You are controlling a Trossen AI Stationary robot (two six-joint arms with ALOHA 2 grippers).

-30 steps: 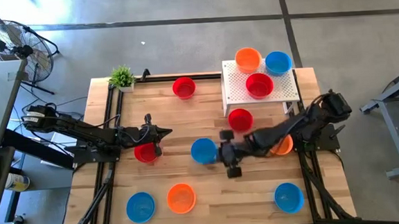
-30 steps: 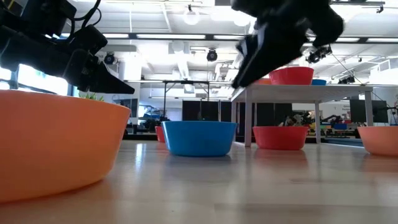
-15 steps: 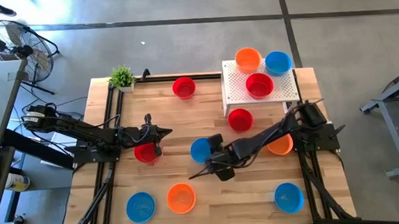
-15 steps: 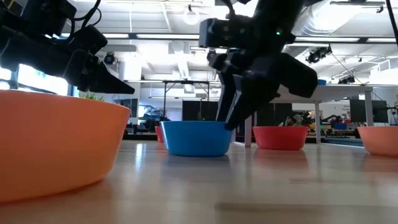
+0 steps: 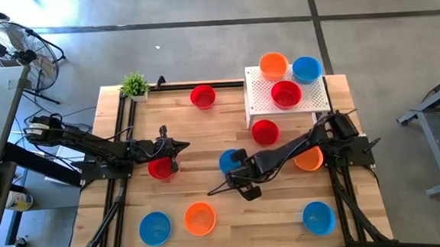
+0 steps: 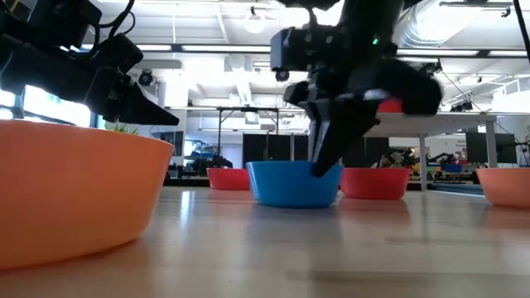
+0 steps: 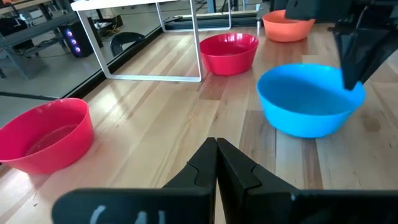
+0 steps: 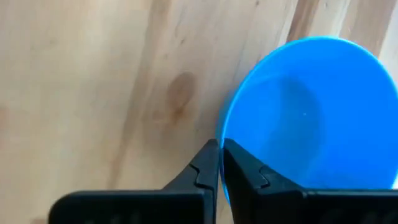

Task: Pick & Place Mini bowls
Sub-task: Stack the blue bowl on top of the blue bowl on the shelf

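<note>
Blue mini bowl (image 8: 311, 118) rim pinched, right fingers (image 8: 214, 171).

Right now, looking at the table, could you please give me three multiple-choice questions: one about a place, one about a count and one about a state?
1. Where is the right gripper?
A) at the rim of the round glossy blue plastic bowl mid-table
B) above the floor fan
C) beside the green plant

2. How many bowls stand on the white perforated box-shaped stand?
A) two
B) three
C) five

3. How are the fingers of the left gripper?
A) wide open
B) shut, empty
C) gripping the plant

Answers: 1 A, its fingertips meet at that bowl's rim. 2 B, an orange bowl, a blue bowl and a red bowl sit there. 3 B, the fingers touch with nothing between.
</note>
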